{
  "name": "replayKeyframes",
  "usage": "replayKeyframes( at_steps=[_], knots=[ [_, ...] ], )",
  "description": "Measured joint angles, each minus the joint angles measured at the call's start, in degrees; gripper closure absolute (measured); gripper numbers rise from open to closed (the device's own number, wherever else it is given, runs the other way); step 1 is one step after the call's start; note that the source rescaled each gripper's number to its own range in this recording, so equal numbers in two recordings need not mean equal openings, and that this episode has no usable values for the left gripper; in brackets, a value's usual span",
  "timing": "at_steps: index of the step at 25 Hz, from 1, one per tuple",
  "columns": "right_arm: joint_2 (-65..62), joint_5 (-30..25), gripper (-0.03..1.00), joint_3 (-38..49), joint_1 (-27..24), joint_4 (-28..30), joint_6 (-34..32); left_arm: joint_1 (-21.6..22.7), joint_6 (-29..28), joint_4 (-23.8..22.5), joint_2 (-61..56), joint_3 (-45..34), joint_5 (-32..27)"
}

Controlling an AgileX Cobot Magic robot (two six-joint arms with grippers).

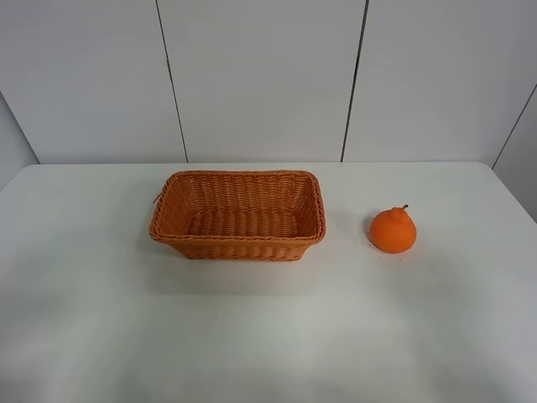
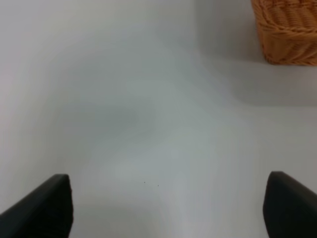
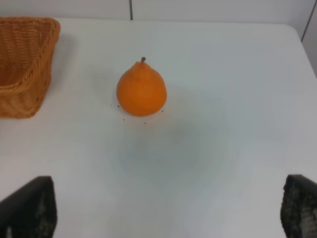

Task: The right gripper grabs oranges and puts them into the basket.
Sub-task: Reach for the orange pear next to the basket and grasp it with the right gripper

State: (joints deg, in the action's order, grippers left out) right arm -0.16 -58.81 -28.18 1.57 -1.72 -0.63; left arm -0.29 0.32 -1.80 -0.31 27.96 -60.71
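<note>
One bright orange (image 1: 393, 230) with a knob top and short stem stands upright on the white table, to the right of the woven wicker basket (image 1: 238, 216), which is empty. In the right wrist view the orange (image 3: 141, 89) sits ahead of my right gripper (image 3: 168, 208), whose two black fingertips (image 3: 29, 207) are spread wide and empty; the basket's corner (image 3: 25, 64) shows beside it. My left gripper (image 2: 168, 208) is open and empty over bare table, with a basket corner (image 2: 288, 30) ahead. Neither arm shows in the exterior high view.
The white table (image 1: 268, 336) runs to a white panelled wall (image 1: 260, 75) at the back. The table's right edge (image 1: 516, 197) lies a short way past the orange.
</note>
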Motion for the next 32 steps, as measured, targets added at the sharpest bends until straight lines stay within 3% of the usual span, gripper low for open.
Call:
replayKeyframes(
  at_steps=[11, 25, 32],
  knots=[
    [5.62, -0.03, -0.03, -3.14, 0.0, 0.0, 0.0, 0.0, 0.0, 0.0, 0.0, 0.0, 0.0],
    [66.52, -0.23, -0.03, -35.33, 0.0, 0.27, 0.0, 0.0, 0.0, 0.0, 0.0, 0.0, 0.0],
    [95.12, -9.63, -0.03, -55.02, 0.0, 0.27, 1.46, 0.0, 0.0, 0.0, 0.0, 0.0, 0.0]
  ],
)
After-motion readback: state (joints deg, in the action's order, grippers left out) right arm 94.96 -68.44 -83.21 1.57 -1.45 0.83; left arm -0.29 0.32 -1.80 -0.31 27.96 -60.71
